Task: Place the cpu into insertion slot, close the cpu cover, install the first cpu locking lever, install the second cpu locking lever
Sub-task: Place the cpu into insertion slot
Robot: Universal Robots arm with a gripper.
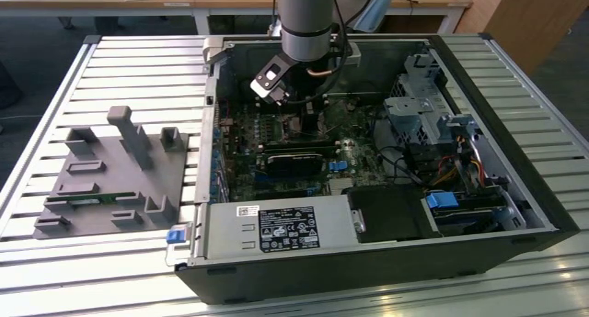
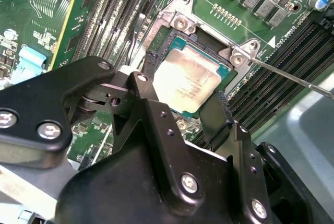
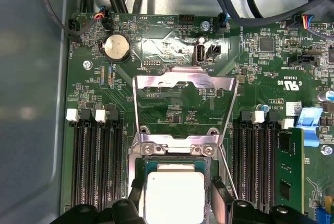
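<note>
The claw (image 2: 183,89) hangs low over the socket, around the cpu (image 2: 189,75) lying in its insertion slot; it is wide open. The cpu cover (image 3: 182,82) stands swung back. A thin lever (image 2: 292,75) juts free, and memory slots (image 3: 99,161) crowd both sides. The case (image 1: 368,269) walls this in, on the slatted counter (image 1: 138,62).

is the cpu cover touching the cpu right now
Apart. In the first wrist view the cpu cover is swung open over the board, leaving the cpu uncovered.
</note>
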